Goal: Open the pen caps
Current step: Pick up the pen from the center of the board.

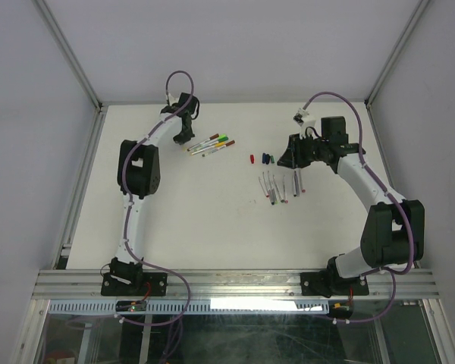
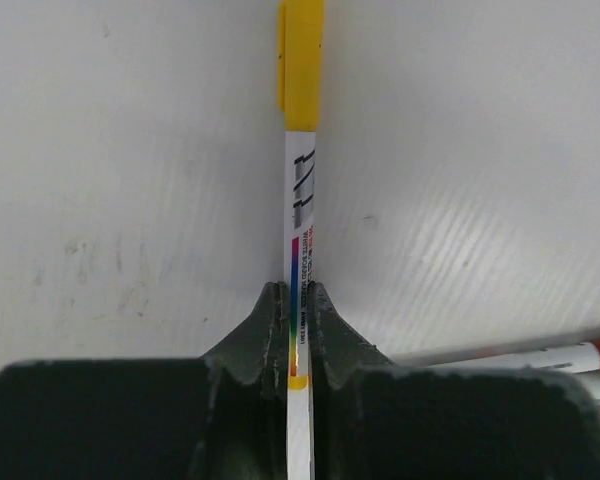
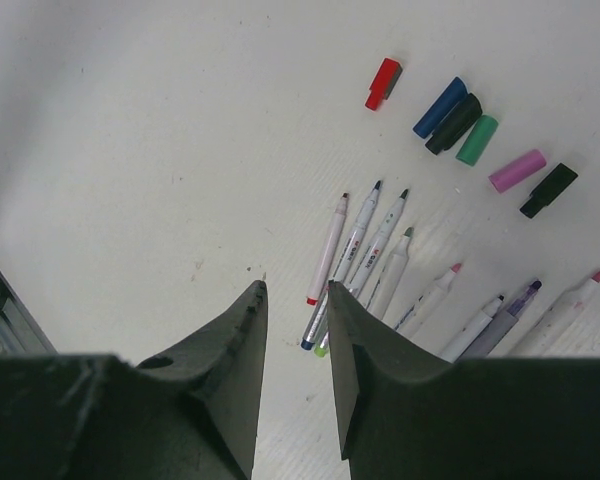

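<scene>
The yellow cap (image 2: 302, 55) sits at the top centre of the left wrist view, seated on its pen (image 2: 300, 200). The pen's white barrel runs straight down the frame into the left claw (image 2: 298, 330). The claw's two fingers (image 2: 270, 335) are clamped tight on the lower part of the barrel, well short of the cap. The pen's long axis is vertical in that view, with the cap end pointing away from the claw toward the top edge. Whether the pen rests on the table (image 1: 174, 220) or is held just above it cannot be told.

At the lower right of the same view, other capped pens (image 2: 520, 357) lie near the claw's side, one with an orange-brown end. In the top view they fan out just right of the left claw, slanting from lower left to upper right.

The right claw (image 3: 295, 300) hangs with a moderate gap between its fingers and holds nothing. Beyond it, at centre right of the right wrist view, a row of uncapped pens (image 3: 365, 260) lies with tips toward the upper right. The loose caps (image 3: 477, 140), red, blue, black, green, pink and black, string across the upper right, apart from those pens.
</scene>
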{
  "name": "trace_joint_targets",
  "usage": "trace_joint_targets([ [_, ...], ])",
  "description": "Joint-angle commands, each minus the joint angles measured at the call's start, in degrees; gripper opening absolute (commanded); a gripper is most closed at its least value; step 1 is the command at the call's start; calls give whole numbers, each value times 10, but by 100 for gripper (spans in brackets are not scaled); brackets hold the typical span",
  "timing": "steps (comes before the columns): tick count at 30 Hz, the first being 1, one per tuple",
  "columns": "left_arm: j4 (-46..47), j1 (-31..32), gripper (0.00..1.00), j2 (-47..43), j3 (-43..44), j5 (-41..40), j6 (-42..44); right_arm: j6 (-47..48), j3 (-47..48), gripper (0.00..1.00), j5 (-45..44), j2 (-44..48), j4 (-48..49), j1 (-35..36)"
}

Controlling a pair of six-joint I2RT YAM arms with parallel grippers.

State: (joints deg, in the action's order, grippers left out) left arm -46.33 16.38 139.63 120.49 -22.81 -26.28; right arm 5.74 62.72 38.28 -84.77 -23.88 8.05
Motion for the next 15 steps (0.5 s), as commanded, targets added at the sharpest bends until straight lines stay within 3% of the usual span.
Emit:
trace_joint_targets([
  [1,-8,-22,0,-65,-77,-25,12,4,11,33,16,29,14,-6],
  [7,54,-21,0,-207,-285,-9,-12,4,11,33,21,30,14,-7],
  [15,224,-12,0,-403,-606,131,-42,2,10,33,33,29,14,-7],
])
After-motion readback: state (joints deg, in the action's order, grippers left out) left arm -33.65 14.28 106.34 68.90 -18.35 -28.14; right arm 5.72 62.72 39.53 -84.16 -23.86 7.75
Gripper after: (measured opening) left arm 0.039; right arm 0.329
